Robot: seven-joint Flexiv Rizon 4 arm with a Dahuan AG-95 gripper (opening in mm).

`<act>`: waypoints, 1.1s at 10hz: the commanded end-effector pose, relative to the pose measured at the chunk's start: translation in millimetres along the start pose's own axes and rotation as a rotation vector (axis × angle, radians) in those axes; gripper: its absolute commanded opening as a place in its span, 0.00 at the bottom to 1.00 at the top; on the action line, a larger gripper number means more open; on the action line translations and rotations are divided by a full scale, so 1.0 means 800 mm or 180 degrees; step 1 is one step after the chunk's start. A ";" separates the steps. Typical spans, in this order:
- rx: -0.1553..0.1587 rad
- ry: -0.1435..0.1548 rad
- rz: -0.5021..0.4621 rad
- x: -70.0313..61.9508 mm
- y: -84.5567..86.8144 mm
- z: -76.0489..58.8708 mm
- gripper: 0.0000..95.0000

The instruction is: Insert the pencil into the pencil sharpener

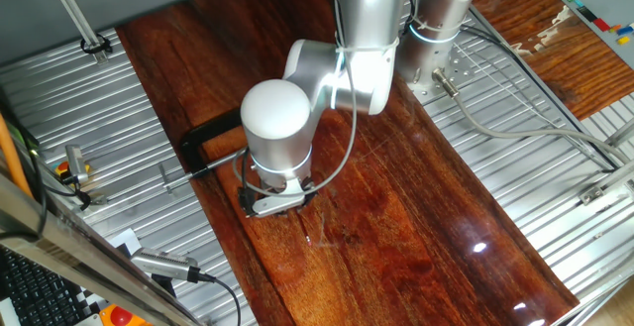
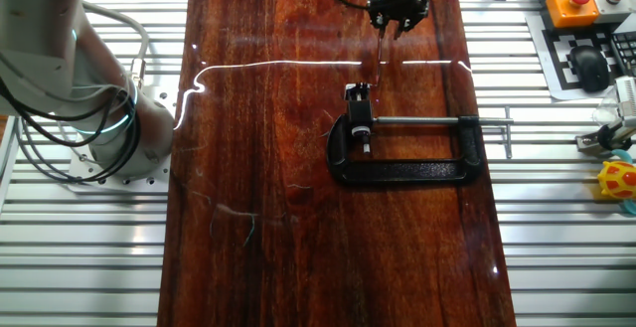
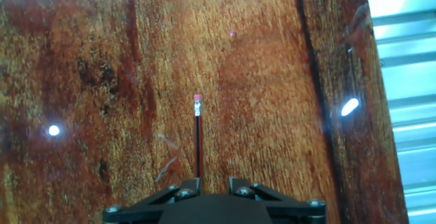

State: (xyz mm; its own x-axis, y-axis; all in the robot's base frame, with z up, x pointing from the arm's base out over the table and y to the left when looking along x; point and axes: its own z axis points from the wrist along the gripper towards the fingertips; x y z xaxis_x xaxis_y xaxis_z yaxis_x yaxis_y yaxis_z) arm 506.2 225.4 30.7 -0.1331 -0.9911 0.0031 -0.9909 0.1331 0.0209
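the end effector is seen closed on the pencil, which is held between the fingers with its pink eraser end pointing away over the wooden worktop; the pencil's lower part is hidden by the fingers. in one fixed view the grip is largely covered by the arm's wrist. in the other fixed view the pencil sharpener is made out as a small white block at the black clamp, well apart from the end effector.
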 end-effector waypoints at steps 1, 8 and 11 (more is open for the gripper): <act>0.0006 -0.0002 0.0008 0.000 0.000 -0.001 0.20; 0.0015 -0.0011 -0.0021 0.003 0.009 0.015 0.20; 0.0012 -0.0021 -0.0053 0.000 0.009 0.019 0.20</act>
State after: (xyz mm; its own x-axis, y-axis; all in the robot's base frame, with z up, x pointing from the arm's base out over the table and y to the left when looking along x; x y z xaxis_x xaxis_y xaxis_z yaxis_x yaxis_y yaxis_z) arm 498.4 227.7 14.3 -0.1132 -0.9936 -0.0037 -0.9934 0.1131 0.0183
